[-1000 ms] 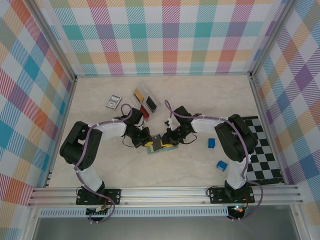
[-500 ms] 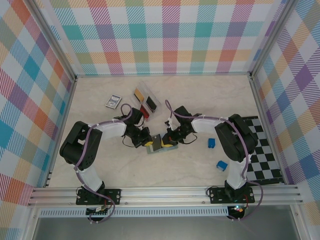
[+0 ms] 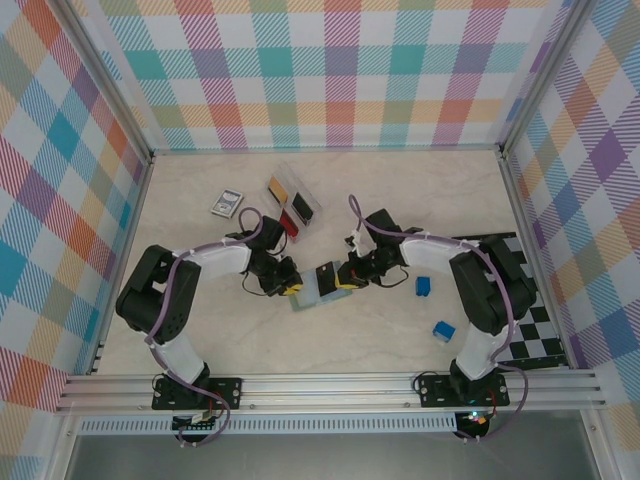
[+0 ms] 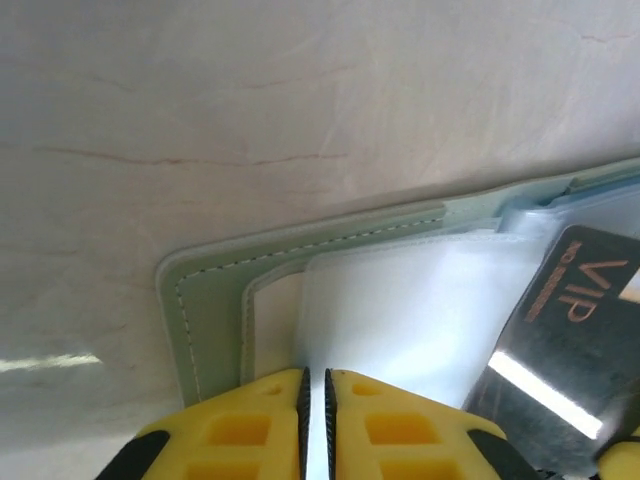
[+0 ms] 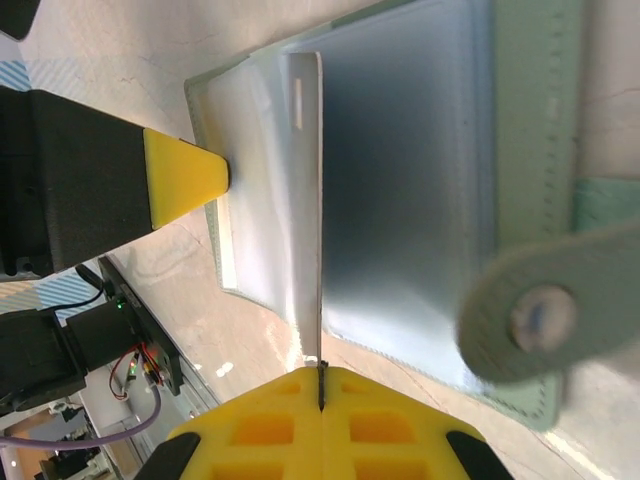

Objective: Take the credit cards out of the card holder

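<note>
Right wrist view: the right pincer [image 5: 321, 385] is clamped on the near edge of a dark credit card [image 5: 319, 200], seen edge-on, standing over the open card holder [image 5: 400, 200] just ahead of it. The left pincer [image 4: 316, 385], almost fully closed, is over the holder's left end, not gripping it. The card is already free of the holder. Pale marbled worktop [image 4: 300, 80]; bright plaid walls [image 3: 340, 70].

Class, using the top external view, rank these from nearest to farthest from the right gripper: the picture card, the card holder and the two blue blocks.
1. card holder, right at the right gripper, mid-table.
2. upper blue block, to its right.
3. lower blue block, right and nearer the arm bases.
4. picture card, far left, toward the back.
</note>
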### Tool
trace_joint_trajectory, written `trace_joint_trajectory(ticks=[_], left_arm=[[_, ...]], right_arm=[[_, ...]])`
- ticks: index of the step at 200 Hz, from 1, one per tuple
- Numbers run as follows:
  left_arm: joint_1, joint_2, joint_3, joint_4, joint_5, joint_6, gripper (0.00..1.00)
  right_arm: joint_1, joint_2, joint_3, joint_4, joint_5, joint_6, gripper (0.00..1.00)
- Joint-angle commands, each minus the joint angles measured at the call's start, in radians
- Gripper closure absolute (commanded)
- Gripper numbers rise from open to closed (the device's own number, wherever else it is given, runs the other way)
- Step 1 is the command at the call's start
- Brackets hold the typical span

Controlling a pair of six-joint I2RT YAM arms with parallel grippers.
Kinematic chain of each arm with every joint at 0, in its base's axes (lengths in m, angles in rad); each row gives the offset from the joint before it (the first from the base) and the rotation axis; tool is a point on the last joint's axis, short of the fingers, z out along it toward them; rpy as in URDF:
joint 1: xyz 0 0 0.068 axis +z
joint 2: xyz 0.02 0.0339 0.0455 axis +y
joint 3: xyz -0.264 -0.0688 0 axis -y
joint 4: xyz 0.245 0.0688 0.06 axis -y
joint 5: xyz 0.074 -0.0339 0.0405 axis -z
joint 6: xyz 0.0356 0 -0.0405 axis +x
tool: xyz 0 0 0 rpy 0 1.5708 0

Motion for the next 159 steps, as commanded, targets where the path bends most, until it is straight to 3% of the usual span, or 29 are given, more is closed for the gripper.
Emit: trace_joint_trajectory(ticks=[1, 36, 92, 130, 159], left_arm=[[0.022, -0.087, 0.052, -0.119, -0.038, 0.033, 0.79], [0.065, -0.196, 0.069, -0.119, 0.015, 0.034, 0.62], [0.075, -0.284, -0.064, 0.284, 0.255, -0.130, 0.23], [0.075, -0.294, -0.104, 0.460, 0.336, -0.210, 0.20], [0.079, -0.307, -0.129, 0.555, 0.357, -0.252, 0.31]], right_arm=[[-0.019, -0.072, -0.020, 0.030, -0.024, -0.012, 1.00], [-0.030, -0.118, -0.029, 0.070, -0.092, 0.013, 1.00], [-0.029, -0.149, -0.027, 0.220, -0.246, 0.134, 1.00], [-0.030, -0.163, -0.029, 0.318, -0.327, 0.213, 1.00], [-0.031, -0.172, -0.025, 0.330, -0.333, 0.226, 1.00]])
